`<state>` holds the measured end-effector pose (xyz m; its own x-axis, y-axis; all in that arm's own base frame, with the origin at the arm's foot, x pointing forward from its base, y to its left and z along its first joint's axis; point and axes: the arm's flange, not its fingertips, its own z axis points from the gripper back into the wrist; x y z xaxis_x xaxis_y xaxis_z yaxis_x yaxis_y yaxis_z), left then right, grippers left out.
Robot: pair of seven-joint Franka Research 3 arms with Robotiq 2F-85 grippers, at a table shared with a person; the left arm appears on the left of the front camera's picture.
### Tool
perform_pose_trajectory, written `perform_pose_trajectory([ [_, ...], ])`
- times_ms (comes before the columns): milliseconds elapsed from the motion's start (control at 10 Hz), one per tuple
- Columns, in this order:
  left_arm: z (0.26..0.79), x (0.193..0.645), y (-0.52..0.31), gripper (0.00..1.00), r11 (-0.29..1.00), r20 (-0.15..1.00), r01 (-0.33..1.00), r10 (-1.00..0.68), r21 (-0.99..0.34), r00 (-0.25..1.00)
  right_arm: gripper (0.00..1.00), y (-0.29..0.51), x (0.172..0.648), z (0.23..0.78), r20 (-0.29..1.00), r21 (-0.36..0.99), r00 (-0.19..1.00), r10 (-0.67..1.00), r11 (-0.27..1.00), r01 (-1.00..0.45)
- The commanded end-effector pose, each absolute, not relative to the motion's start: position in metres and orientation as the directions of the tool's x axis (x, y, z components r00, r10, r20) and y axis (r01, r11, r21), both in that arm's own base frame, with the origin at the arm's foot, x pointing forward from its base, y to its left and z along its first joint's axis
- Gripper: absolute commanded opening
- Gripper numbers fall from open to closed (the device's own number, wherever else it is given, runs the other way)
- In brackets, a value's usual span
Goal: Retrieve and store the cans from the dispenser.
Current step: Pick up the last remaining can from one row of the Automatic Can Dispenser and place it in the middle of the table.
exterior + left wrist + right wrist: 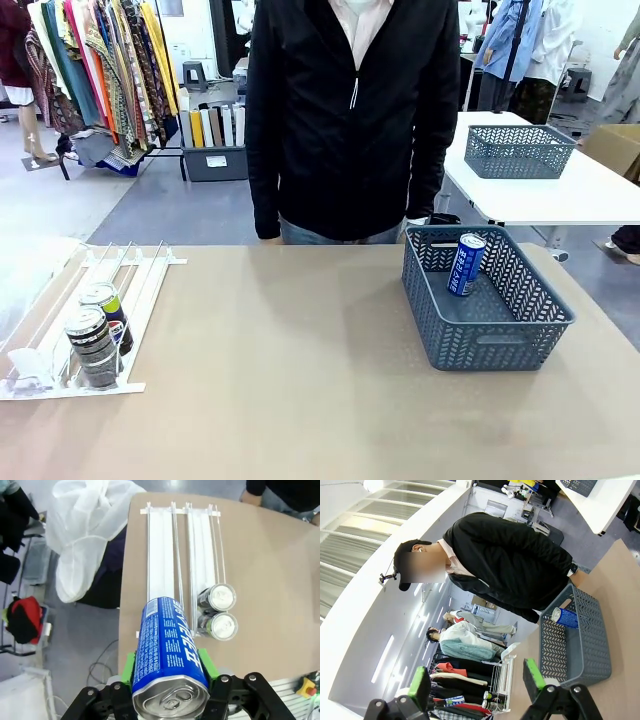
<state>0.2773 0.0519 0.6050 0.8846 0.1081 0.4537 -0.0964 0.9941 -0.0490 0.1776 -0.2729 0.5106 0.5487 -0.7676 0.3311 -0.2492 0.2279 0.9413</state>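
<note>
The white dispenser (140, 275) lies at the table's left end, and two cans stand at its low end: a dark patterned can (93, 347) in front and a black Pepsi-logo can (107, 313) behind it. From above, the dispenser (162, 545) and those two cans (218, 612) sit below my left gripper (169, 672), which is shut on a blue can (167, 655) with white lettering, held high over the rack. Another blue can (466, 264) leans inside the dark grey mesh basket (520, 340) at the right. My right gripper (477, 680) hangs open in the air, nothing between its green pads.
A person in a black jacket (345, 120) stands at the far side of the table, close to the basket. A second mesh basket (518, 151) rests on a white table behind. A sheer white garment hangs beside the table, past its left end.
</note>
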Motion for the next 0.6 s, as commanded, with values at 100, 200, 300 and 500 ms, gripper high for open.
perform_pose_trajectory([
  [100, 0.615, 0.276, 0.045, 0.00, 0.996, 0.457, -0.086, 0.086, -0.022, 0.885, 1.00, -0.273, 0.181, 0.513, 0.354, 0.930, 0.529, -0.771, 0.232, -0.285],
  [200, 0.615, 0.276, 0.045, 0.00, 0.996, 0.457, -0.086, 0.086, -0.022, 0.885, 1.00, -0.273, 0.181, 0.513, 0.354, 0.930, 0.529, -0.771, 0.232, -0.285],
  [300, 0.615, 0.276, 0.045, 0.00, 0.996, 0.457, -0.086, 0.086, -0.022, 0.885, 1.00, -0.273, 0.181, 0.513, 0.354, 0.930, 0.529, -0.771, 0.232, -0.285],
  [500, 0.609, 0.290, 0.029, 0.00, 0.981, 0.444, -0.166, 0.191, -0.096, 0.875, 1.00, -0.273, 0.181, 0.513, 0.354, 0.930, 0.529, -0.771, 0.232, -0.285],
])
